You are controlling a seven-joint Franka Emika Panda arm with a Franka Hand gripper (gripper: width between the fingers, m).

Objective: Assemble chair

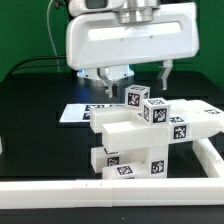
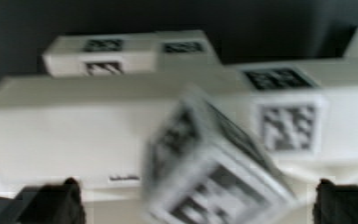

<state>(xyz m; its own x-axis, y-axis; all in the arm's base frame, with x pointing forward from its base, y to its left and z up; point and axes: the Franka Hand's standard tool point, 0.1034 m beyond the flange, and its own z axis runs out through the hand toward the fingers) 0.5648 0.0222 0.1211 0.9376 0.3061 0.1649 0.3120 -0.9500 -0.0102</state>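
The gripper is seen with fingers spread apart, holding nothing, above the stacked white chair pieces beside the border rail.

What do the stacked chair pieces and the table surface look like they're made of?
The chair pieces look like hard white plastic, fairly glossy: crisp molded edges and uniform color, with what look like printed black-and-white tags on their faces. The table looks like a matte black sheet or mat; its exact material is unclear.
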